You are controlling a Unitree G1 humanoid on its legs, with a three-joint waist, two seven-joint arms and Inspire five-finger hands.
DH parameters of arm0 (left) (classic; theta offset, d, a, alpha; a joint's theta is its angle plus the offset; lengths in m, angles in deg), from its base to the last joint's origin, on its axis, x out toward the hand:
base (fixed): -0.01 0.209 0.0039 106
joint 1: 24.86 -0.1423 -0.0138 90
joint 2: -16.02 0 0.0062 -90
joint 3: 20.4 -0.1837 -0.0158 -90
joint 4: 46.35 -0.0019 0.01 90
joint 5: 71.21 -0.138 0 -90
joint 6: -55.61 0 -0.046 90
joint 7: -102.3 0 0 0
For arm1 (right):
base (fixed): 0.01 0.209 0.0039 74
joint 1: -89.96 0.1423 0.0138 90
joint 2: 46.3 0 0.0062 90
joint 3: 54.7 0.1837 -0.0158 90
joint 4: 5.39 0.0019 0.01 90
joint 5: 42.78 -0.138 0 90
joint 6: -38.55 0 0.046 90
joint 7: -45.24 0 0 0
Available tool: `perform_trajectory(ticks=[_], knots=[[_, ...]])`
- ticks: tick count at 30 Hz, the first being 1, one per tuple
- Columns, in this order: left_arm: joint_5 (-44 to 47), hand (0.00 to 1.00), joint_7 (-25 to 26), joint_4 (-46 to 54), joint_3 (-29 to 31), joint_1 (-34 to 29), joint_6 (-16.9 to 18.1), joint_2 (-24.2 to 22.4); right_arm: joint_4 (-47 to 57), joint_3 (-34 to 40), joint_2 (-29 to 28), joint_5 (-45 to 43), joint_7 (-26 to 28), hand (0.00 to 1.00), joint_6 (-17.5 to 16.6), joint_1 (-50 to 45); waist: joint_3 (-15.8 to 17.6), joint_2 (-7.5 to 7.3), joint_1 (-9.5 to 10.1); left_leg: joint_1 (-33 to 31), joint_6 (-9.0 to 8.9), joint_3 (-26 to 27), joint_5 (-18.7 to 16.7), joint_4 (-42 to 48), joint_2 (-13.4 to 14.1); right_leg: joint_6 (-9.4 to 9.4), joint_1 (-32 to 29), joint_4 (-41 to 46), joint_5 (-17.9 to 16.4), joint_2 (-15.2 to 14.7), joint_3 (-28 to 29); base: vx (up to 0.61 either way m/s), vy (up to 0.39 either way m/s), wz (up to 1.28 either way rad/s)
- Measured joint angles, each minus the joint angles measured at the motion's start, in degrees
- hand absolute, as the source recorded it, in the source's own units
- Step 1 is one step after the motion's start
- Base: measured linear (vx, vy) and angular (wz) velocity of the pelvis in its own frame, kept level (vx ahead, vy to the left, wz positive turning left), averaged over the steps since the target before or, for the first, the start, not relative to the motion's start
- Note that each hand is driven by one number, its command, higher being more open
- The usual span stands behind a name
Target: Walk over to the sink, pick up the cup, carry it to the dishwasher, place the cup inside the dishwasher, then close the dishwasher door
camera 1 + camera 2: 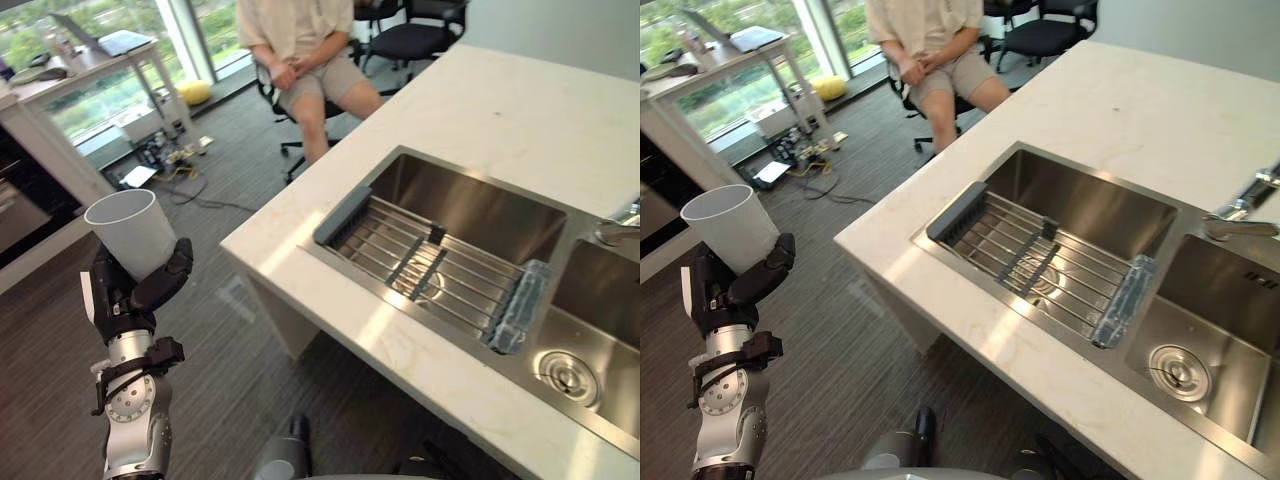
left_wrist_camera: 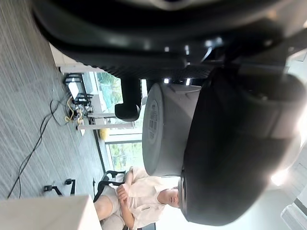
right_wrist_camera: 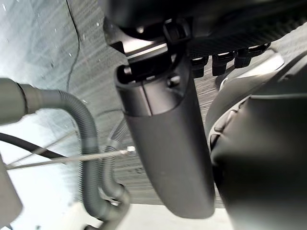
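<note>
Cup [image 1: 131, 230] is riding upright with your left hand [image 1: 125, 298] curling round it; you're carrying now, so keep it level.

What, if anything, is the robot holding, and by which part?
A white cup, held in the left robot hand by its lower part near the base, with the hand curled round it; the open rim is up, above the hand.

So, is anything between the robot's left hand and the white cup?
Nothing visible. The dark left hand is curled round the lower part of the white tapered cup, holding it upright, out to the left of the pale stone counter.
</note>
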Motion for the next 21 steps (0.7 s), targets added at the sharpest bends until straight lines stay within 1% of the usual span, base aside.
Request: perform_trajectory(ticks=[1,2,3,4,5,6,7,8,9,10,11,12,13,14,15,16,17,18,19,20,21], knots=[[1.3,0.0,-1.7,0.3,0.5,0.4,0.3,-0.1,0.1,0.9,0.6,0.0,0.0,1.0,-0.6,-0.7,-0.7,0.72,-0.22,0.9,1.46,1.7,1.3,4.4,4.5,0.17,-0.7,2.2,0.1,-3.4,-3.2,-0.15,0.205,1.19],[1.8,0.0,-2.6,0.6,1.2,0.5,0.5,-0.5,0.3,1.9,1.7,0.0,0.0,1.0,-0.9,-1.0,-1.5,1.82,-0.24,1.2,5.68,4.2,7.0,6.7,7.4,0.1,-1.8,5.4,-0.4,-4.8,-5.3,-0.12,0.171,1.2],[2.0,0.0,-3.0,0.5,1.6,1.1,0.7,-1.1,0.2,2.4,2.2,0.1,-0.1,1.0,-0.9,-0.9,-1.4,1.89,-0.62,0.6,5.66,5.9,7.6,6.2,6.9,0.59,-2.9,7.8,-2.1,-6.3,-5.5,-0.1,0.057,1.04],[3.0,0.0,-3.2,0.1,2.6,2.0,0.8,-2.1,-0.8,2.6,2.2,0.1,-0.1,1.0,-0.9,0.0,-1.7,2.3,-0.7,0.2,7.23,8.0,8.1,1.3,5.0,-0.75,-5.6,11.5,-4.8,-4.2,-6.6,-0.07,-0.169,1.56],[3.0,0.0,-3.5,-0.1,3.6,3.4,0.6,-2.6,-1.2,2.8,0.2,0.4,-0.1,1.0,-0.9,-0.3,-2.8,-0.39,-2.04,1.6,8.82,6.4,11.9,-9.8,-0.3,-5.88,-5.4,6.0,-4.7,-0.7,-10.9,-0.07,-0.294,2.13],[3.0,0.0,-3.9,-0.2,3.2,4.7,0.5,-4.0,-1.6,4.0,-0.1,0.6,0.4,1.0,-1.4,-0.5,-1.5,1.06,-3.37,2.2,10.54,8.5,8.8,-6.1,1.3,-6.99,-2.4,3.5,-3.1,-0.5,-15.2,-0.07,-0.32,1.96],[2.8,0.0,-4.5,0.1,2.9,4.5,0.6,-4.0,-1.8,4.5,0.1,0.7,0.3,1.0,-1.6,-0.5,-1.3,1.04,-3.33,3.3,8.62,10.2,6.6,-2.7,2.4,-7.18,-1.7,3.5,-3.0,-1.2,-16.3,-0.15,-0.122,1.6],[2.5,0.0,-6.0,0.3,2.3,3.1,0.2,-3.9,-2.1,5.2,0.2,0.8,0.6,1.0,-2.1,-1.5,-1.3,0.87,-3.28,7.4,5.74,12.9,5.0,0.6,3.5,-6.29,0.2,3.5,-2.5,-3.5,-18.8,-0.17,0.043,1.13],[2.5,0.0,-6.3,1.3,1.7,2.3,-0.4,-3.9,-2.0,5.1,0.8,2.0,0.9,1.0,-2.5,-2.1,-1.7,1.32,-3.35,9.7,4.1,12.9,4.9,0.6,3.4,-5.75,1.1,3.3,-2.2,-4.7,-20.5,-0.13,0.096,1.04],[2.5,0.0,-6.6,2.5,1.4,1.7,-0.8,-3.9,-1.9,5.1,1.4,2.7,1.0,1.0,-2.9,-2.4,-2.2,1.89,-3.36,11.0,3.24,12.8,5.5,-0.1,3.3,-5.23,1.3,3.3,-1.9,-5.2,-21.5,-0.11,0.231,0.98],[2.5,0.0,-7.2,4.8,0.8,1.2,-1.1,-3.8,-1.9,5.1,2.5,3.6,1.0,1.0,-3.3,-2.6,-3.0,3.23,-3.3,11.9,0.26,12.2,4.1,-4.2,2.0,-4.08,1.2,3.6,-1.2,-6.2,-23.9,-0.12,0.307,1.2],[2.4,0.0,-7.8,6.5,0.0,1.3,-1.5,-3.4,-2.0,5.3,2.8,4.0,1.0,1.0,-3.7,-2.6,-3.3,3.77,-3.64,12.2,-0.67,13.8,2.8,-8.2,0.9,-3.18,1.9,3.6,-0.2,-7.2,-26.7,-0.15,0.363,1.29],[2.4,0.0,-8.0,7.2,-0.5,1.2,-1.7,-3.1,-2.0,5.4,2.6,4.0,1.0,1.0,-3.8,-2.7,-3.4,3.84,-3.9,12.6,-0.75,14.5,2.4,-10.0,0.4,-3.01,2.7,3.4,0.5,-7.4,-28.0,-0.12,0.318,1.44],[2.7,0.0,-8.7,8.3,-1.4,1.1,-2.2,-2.9,-1.6,5.6,2.1,3.9,0.9,1.0,-4.1,-3.2,-3.4,3.83,-4.13,13.6,-1.84,14.7,1.4,-13.5,-0.7,-2.57,4.8,2.9,2.4,-7.4,-30.9,-0.1,0.318,1.18],[3.2,0.0,-9.0,9.6,-2.3,0.4,-2.4,-3.0,-1.4,6.2,1.5,3.9,0.8,1.0,-4.2,-3.3,-3.5,3.99,-3.29,15.2,-4.08,14.1,0.4,-17.3,-1.5,-2.55,5.4,3.2,3.2,-7.2,-30.9,-0.08,0.323,0.97],[3.7,0.0,-9.0,10.0,-2.8,-0.4,-2.5,-3.0,-1.3,6.5,1.2,3.9,0.6,1.0,-4.2,-2.9,-3.3,3.65,-2.71,16.0,-6.77,13.8,0.7,-18.9,-2.1,-2.42,5.3,3.6,3.6,-7.5,-29.6,-0.06,0.309,0.6],[4.1,0.0,-8.9,10.1,-3.7,-2.6,-2.9,-3.1,-1.3,6.5,0.6,3.9,0.3,1.0,-4.0,-2.1,-3.0,2.65,-2.26,16.3,-5.94,12.5,1.1,-20.1,-3.9,-3.06,5.1,3.1,5.0,-8.0,-24.7,-0.06,0.261,0.71],[4.4,0.0,-9.0,9.8,-5.2,-4.9,-3.4,-3.1,-1.2,6.5,-0.1,3.9,0.3,1.0,-3.8,-2.0,-3.5,2.0,-2.37,15.7,-5.02,10.2,1.1,-20.5,-5.2,-4.19,4.9,1.8,6.5,-7.7,-18.1,-0.05,0.238,0.88],[4.8,0.0,-9.1,9.4,-6.3,-5.9,-3.5,-3.2,-1.2,6.6,-0.7,3.9,0.4,1.0,-3.6,-2.0,-3.6,1.75,-2.39,15.2,-4.46,8.5,1.0,-20.6,-5.9,-5.22,4.7,1.4,7.2,-7.5,-14.1,-0.03,0.201,1.16],[5.1,0.0,-9.2,8.7,-8.0,-6.7,-3.5,-3.4,-1.1,7.8,-1.6,3.7,0.7,1.0,-3.2,-2.1,-3.9,1.44,-2.55,14.0,-3.54,5.6,1.0,-20.5,-6.9,-6.99,4.2,1.8,8.2,-7.3,-8.1,0.03,0.165,1.58],[5.2,0.0,-9.5,7.6,-10.7,-7.0,-3.5,-4.0,-0.6,8.8,-2.1,3.7,1.0,1.0,-3.4,-2.2,-4.2,1.45,-3.56,11.8,-2.35,0.7,1.1,-19.9,-7.7,-8.86,2.3,4.1,8.7,-5.8,1.6,0.05,0.118,2.05]])
